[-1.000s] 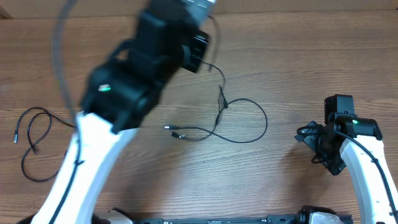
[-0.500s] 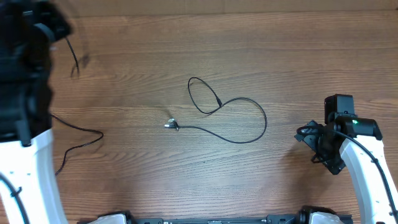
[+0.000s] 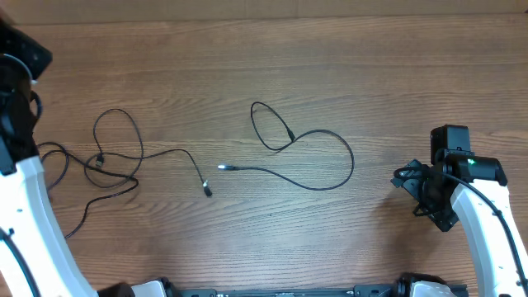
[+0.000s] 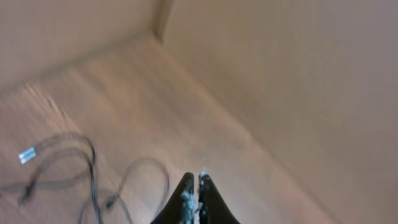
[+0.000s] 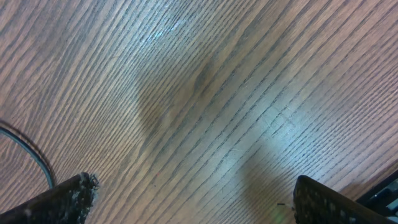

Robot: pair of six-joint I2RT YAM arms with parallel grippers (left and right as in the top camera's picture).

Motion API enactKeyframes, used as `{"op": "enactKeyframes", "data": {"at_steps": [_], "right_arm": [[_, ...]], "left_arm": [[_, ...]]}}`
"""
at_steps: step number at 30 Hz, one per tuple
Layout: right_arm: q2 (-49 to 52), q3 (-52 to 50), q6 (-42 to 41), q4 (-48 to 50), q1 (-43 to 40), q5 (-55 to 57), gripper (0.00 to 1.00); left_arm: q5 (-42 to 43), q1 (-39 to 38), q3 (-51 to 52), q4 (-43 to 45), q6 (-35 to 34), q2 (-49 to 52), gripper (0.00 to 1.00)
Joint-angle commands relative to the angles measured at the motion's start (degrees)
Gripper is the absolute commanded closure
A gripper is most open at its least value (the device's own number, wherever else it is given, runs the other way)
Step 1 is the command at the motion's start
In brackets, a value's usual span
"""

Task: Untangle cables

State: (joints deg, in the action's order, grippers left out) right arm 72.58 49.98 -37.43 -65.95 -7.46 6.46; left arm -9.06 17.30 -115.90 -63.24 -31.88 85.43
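Below my closed left gripper (image 4: 196, 182) sits a cable heap (image 3: 115, 161), looped cable (image 3: 330, 142) apart; right gripper (image 5: 196, 199) spread wide. Next I'd unpick the heap.

No legible lettering, label, brand, number or sign anywhere: none on the cables (image 3: 247, 168), the wooden table (image 3: 371, 66), the left arm (image 3: 25, 206) or the right arm (image 3: 487, 223).
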Motion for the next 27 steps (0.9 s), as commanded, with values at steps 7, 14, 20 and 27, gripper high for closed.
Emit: {"op": "enactKeyframes", "data": {"at_steps": [7,14,20,27], "right_arm": [[-0.8,1.4,0.2,0.2,0.1,1.0,0.00],[-0.8,1.4,0.2,0.2,0.1,1.0,0.00],[-0.8,1.4,0.4,-0.4,0.1,1.0,0.00],[-0.8,1.4,0.6,-0.4,0.1,1.0,0.00]], "left_arm": [[21.5,-1.7,-0.7,-17.2,0.6,10.6,0.50],[21.1,-8.0,-0.7,-27.4,0.7,21.1,0.46],[21.1,-15.2,-0.7,-28.8,1.7,30.5,0.44],[15.6,-20.7,-0.6,-30.6,1.4,39.3,0.45]]}}
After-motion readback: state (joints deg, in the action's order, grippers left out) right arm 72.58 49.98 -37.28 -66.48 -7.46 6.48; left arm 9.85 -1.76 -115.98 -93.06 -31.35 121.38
